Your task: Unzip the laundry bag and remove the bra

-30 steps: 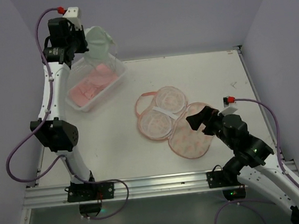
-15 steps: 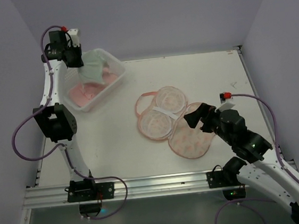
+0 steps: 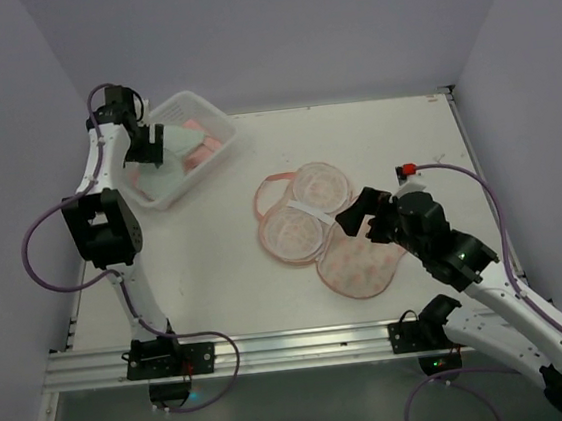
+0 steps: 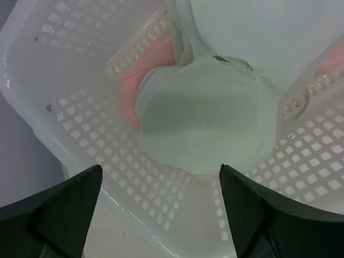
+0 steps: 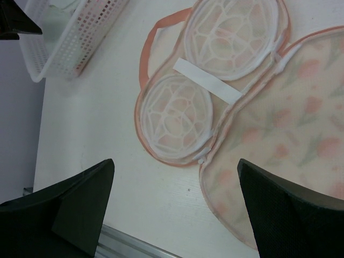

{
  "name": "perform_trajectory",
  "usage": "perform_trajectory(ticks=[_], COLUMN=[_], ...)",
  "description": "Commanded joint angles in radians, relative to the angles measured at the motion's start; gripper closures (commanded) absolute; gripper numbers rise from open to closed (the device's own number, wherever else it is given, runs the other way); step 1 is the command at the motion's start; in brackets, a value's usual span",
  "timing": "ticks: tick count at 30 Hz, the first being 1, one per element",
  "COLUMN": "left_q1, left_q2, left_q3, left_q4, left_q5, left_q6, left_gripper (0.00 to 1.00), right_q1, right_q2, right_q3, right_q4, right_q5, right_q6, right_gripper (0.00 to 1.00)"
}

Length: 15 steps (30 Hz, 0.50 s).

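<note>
The bra (image 4: 204,123) has been dropped from the now spread left fingers (image 4: 54,209) into the upper-left tub (image 3: 206,111), the unzipped laundry bag (image 3: 298,227) left emptied mid-frame under spread right fingers (image 5: 70,199); removal is judged complete.

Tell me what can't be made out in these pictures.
1. The pink item in the tub: in the left wrist view it is mostly covered by the bra, so what it is stays unclear.
2. The patterned half of the bag: cut off by the right edge in the right wrist view, and partly under the right claw in the top view.
3. The zip puller: too small in every view.
</note>
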Motion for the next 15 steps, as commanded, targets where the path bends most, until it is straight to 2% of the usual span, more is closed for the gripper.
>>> perform_trajectory(ticks=[1,3,6,7,11,12,15], left_q1=[0.008,0.006,0.000,-0.004,-0.073,-0.160,-0.318], left_q2=[-0.112,-0.131,-0.175,-0.190,-0.310,-0.324,-0.348], left_q3=[0.022,0.057,0.075,0.059,-0.094,-0.124,-0.220], left_q4=[-0.013,-0.021,-0.007,0.010,0.149,0.168,0.235], left_q5=[-0.049,0.005,0.107,0.217,0.382,0.390,0.398], left_q6=[-0.032,-0.075,-0.152,-0.161,-0.232,-0.238,-0.245], left_gripper=[0.04,0.00,0.00,0.00,0.00,0.00,0.00], right_q1=[-0.003,-0.001,-0.001,-0.001,-0.003,-0.004,-0.012], right_q2=[0.000,-0.001,0.021,0.032,0.061,0.063,0.051], right_q3=[0.022,0.013,0.005,0.007,-0.012,-0.021,-0.058], right_q4=[-0.019,-0.040,-0.083,-0.099,-0.154,-0.159,-0.160], right_q5=[0.018,0.047,0.090,0.102,0.138,0.144,0.151], right_q6=[0.039,0.072,0.128,0.145,0.237,0.251,0.294], right_gripper=[0.01,0.01,0.01,0.01,0.01,0.01,0.01])
